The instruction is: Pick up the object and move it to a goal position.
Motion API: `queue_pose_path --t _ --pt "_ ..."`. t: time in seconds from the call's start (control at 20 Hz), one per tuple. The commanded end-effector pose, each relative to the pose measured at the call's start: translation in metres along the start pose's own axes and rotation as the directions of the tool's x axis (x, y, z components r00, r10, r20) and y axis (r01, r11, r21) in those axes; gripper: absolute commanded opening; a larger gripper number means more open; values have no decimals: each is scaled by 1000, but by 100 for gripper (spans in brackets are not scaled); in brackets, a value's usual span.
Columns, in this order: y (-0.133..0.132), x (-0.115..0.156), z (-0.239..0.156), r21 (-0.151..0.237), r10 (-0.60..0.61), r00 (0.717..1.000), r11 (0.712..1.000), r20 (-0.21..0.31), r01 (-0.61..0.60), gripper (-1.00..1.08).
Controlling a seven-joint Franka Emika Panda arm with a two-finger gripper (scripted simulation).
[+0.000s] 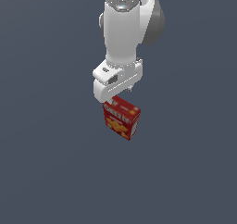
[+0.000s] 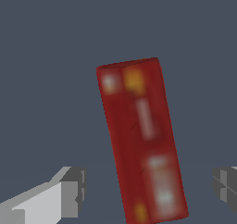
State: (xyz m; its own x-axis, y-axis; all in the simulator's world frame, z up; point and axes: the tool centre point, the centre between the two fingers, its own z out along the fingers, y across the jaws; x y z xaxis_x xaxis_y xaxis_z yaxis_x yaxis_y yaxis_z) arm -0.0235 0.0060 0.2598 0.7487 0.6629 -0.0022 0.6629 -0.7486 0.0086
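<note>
1. One white arm (image 1: 121, 33) reaches down over the plain grey surface (image 1: 41, 172).
2. One red cracker box (image 1: 121, 118) stands right under the tool (image 1: 116, 98), unheld.
3. In the wrist view the tool's fingers (image 2: 69, 193) stand spread wide, one either side of the box (image 2: 141, 140), neither touching.
4. It looks light, stiff cardboard, smooth and crushable; gripping the broad faces near the middle seems best.

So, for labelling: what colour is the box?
Red box with yellow-orange crackers pictured; clearest in the exterior view.
</note>
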Motion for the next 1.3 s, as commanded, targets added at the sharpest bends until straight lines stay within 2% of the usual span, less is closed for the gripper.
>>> queue_pose_path --t 0.0,0.55,0.95,1.25 --pt "2 3 5 2 -56 998 998 -1 56 100" --pt "6 10 17 8 -191 982 982 -4 191 100" --pt "6 10 20 8 -197 980 980 -4 197 100" --pt "5 10 44 8 -199 980 980 -4 199 100"
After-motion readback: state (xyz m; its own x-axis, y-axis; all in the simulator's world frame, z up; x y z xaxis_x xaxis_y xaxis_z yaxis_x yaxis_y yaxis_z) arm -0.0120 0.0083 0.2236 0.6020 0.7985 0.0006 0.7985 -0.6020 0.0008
